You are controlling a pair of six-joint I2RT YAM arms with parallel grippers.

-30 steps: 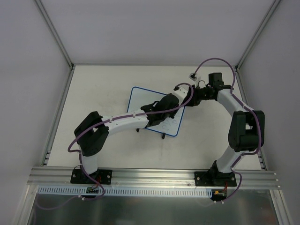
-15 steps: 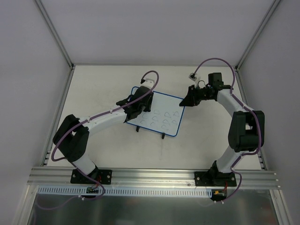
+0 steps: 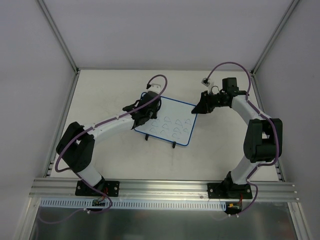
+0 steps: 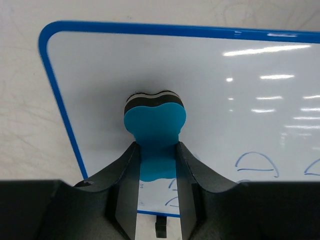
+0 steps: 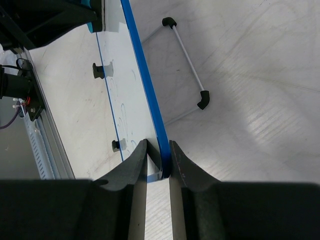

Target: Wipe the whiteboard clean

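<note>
The whiteboard [image 3: 170, 122] is white with a thin blue rim and lies mid-table, with rows of blue scribbles on its near half. My left gripper [image 3: 148, 107] is shut on the blue bone-shaped eraser [image 4: 155, 120]. It holds the eraser's dark pad against the board [image 4: 240, 75] near its far left corner. Blue marks show close beside my left fingers [image 4: 125, 175]. My right gripper [image 3: 201, 107] is shut on the board's far right corner. In the right wrist view the blue rim sits between my right gripper's [image 5: 157, 150] fingers and the whiteboard [image 5: 120, 75] runs away from them.
Two small black feet [image 3: 173, 145] stick out at the board's near edge. A thin white rod with black ends [image 5: 186, 55] lies on the table behind the board. Metal frame rails [image 3: 60, 120] line the table's sides, and white walls close it in.
My left arm has swung with the eraser from the board's right middle to its far left corner, uncovering the scribbles. The right gripper has kept its hold on the corner.
</note>
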